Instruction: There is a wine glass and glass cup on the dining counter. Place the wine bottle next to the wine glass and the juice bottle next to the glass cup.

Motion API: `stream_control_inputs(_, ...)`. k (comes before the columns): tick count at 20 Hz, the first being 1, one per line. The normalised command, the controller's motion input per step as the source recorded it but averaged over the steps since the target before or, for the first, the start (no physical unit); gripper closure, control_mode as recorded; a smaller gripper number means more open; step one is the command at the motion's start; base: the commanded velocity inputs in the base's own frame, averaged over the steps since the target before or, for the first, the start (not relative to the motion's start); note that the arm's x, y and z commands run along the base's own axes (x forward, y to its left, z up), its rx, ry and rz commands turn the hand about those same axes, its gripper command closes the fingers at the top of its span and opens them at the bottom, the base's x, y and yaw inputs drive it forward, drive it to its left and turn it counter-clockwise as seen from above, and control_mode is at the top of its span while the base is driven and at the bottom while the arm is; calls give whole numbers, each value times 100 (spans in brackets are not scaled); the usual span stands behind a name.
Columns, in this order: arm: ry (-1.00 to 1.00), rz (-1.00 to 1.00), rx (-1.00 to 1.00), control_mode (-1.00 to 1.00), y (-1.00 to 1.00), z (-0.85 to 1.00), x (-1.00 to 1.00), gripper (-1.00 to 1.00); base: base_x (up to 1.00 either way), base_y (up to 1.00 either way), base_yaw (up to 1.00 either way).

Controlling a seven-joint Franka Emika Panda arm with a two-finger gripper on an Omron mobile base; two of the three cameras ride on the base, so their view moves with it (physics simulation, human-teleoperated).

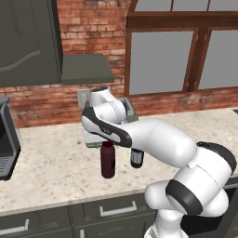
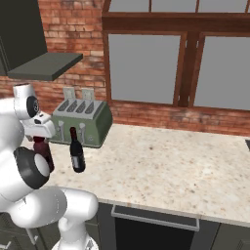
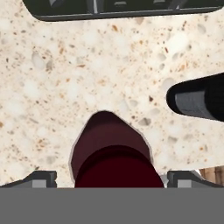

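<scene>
A beige speckled stone worktop (image 1: 51, 158) ran across the middle of the left base view, over dark drawer fronts with pale handles at the bottom edge. Behind it stood a red brick wall (image 1: 88, 32), with a dark cabinet at the upper left and a wood-framed window (image 1: 162, 60) at the upper right. In the right base view a green toaster (image 2: 80, 122) sat at the left centre against the brick.

The juice bottle (image 1: 108, 160) stood upright at the centre of the left base view, its long axis vertical, cap up under the hand (image 1: 95, 142), base on the stone. Just to its right the wine bottle (image 1: 137, 159) showed only its lower body below the white forearm; in the right base view it stood upright left of centre, in front of the toaster, slim neck and red cap pointing up, pale label low on its body.

In the hand view the maroon cap and shoulder of the juice bottle sat at bottom centre between the two fingertips (image 3: 41, 178), which lay at either side of it. Whether they pressed the bottle I could not tell. The wine bottle lay dark at the right edge.
</scene>
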Motion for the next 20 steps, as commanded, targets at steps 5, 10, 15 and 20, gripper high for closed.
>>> stream_control_inputs(5, 0, 0, 0, -100, 0, -9, 0, -100, 0, 0, 0)
stream_control_inputs(10, 0, 0, 0, -100, 0, -11, 0, 100, 0, 0, 0)
stream_control_inputs(15, 0, 0, 0, -100, 0, 4, -8, 100, 0, 0, 0)
stream_control_inputs(20, 0, 0, 0, -100, -1, 31, -26, 100, 0, 0, 0)
